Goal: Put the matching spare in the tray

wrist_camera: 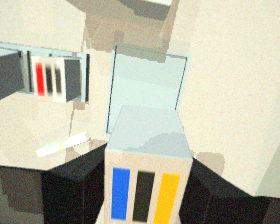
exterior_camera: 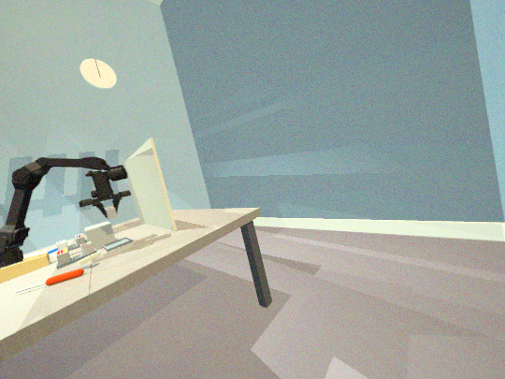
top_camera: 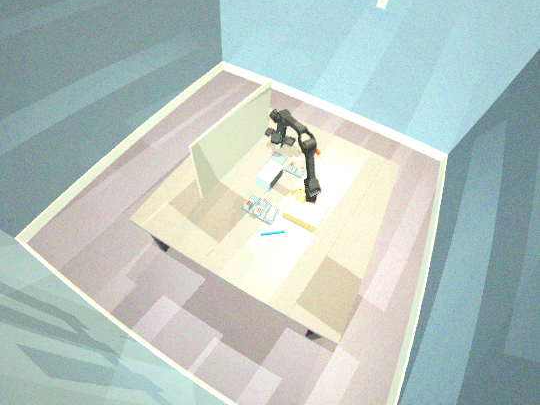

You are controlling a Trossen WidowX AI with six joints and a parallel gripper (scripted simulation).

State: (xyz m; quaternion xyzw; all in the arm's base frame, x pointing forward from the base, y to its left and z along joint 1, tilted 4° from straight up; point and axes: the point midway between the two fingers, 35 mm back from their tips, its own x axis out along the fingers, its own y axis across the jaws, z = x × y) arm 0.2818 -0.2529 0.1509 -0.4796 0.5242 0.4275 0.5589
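My gripper is shut on a pale block. The block shows blue, black and yellow stripes in the wrist view and hangs above the table. The tray is a flat, empty-looking light grey rectangle on the table; in the wrist view it lies just beyond the block, which hides its near part. Another spare with red and dark stripes stands in a rack to the left. A larger grey-white box stands beside the tray; no code on it is readable.
A rack of several striped blocks stands farther along the table. A tall panel stands beside the work area. An orange screwdriver and a blue stick lie on the table. A yellow-sided slab is near the arm's base.
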